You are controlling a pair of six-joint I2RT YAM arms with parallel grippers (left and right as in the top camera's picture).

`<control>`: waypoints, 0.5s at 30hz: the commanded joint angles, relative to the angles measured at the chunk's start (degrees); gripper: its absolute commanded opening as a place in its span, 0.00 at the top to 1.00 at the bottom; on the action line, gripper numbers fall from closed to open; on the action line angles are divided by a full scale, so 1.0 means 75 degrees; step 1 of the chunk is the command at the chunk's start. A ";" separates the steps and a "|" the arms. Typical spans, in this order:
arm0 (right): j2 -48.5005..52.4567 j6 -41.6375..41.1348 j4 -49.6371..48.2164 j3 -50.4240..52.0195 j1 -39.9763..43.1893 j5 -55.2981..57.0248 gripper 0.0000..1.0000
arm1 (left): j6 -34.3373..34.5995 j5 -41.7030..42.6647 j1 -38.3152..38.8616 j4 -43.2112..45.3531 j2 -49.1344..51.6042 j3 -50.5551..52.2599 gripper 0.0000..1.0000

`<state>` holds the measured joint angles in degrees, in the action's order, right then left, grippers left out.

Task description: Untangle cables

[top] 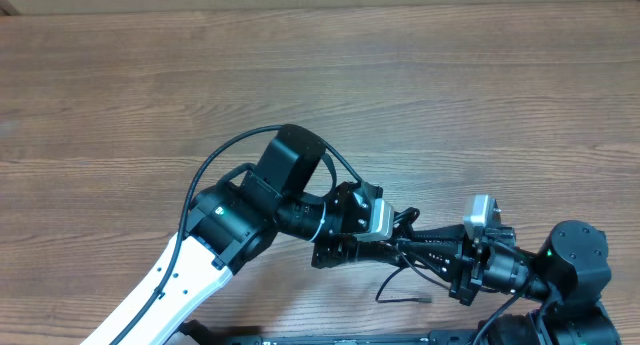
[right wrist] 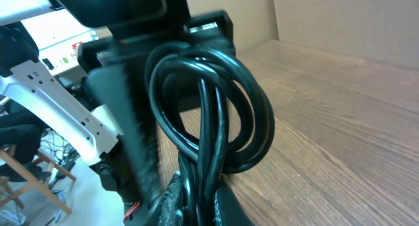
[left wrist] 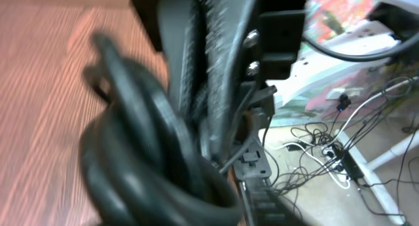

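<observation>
Several thin black rubber-sheathed cables [right wrist: 216, 121] sit as one tight bundle of overlapping loops between the two arms, near the front edge of the brown wood-grain tabletop [top: 300, 75]. Only two loose strands trail free, so I judge the untangling barely begun. The right gripper [right wrist: 203, 203] is clamped tight on the bundle's lower part. The left gripper [top: 393, 235] is right against the bundle, partly open, and I cannot tell whether it holds anything.

left arm [top: 170, 275]: white link with small dark holes, rounded black joint housings, a green indicator light [top: 222, 211], and a thick black wire [top: 215, 155] arching alongside. right arm [top: 575, 260]: black housings, with its own green lamp [top: 548, 253]. silver-grey camera block [top: 380, 221] at the wrist. right pincer [right wrist: 200, 203]: dark, rough-textured fingers [right wrist: 169, 201].
</observation>
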<state>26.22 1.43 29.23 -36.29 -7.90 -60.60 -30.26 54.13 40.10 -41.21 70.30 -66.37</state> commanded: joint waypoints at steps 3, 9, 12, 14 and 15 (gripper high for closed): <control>-0.0020 -0.0606 -0.0055 -0.0070 0.0020 0.1078 0.96 | 0.2439 -0.1157 -0.0117 -0.0067 -0.0082 -0.0128 0.30; -0.0020 -0.2232 -0.0210 -0.0070 0.0020 0.2906 0.96 | 0.3555 -0.1166 -0.0717 -0.0117 -0.0163 -0.0131 0.07; -0.0020 -0.2731 -0.0918 -0.0073 0.0020 0.2958 0.96 | 0.4744 -0.1652 -0.0962 0.0035 -0.0160 -0.0131 0.00; -0.0020 -0.2833 -0.1256 -0.0073 0.0020 0.2958 0.96 | 0.5251 -0.1766 -0.0962 0.0204 -0.0160 -0.0128 0.00; -0.0020 -0.2903 -0.1405 -0.0070 0.0020 0.2958 0.96 | 0.5677 -0.1766 -0.0944 0.0385 -0.0160 -0.0128 0.00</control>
<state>26.33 -16.62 20.82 -36.23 -7.90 -40.07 1.83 42.96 33.19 -40.21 70.15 -66.37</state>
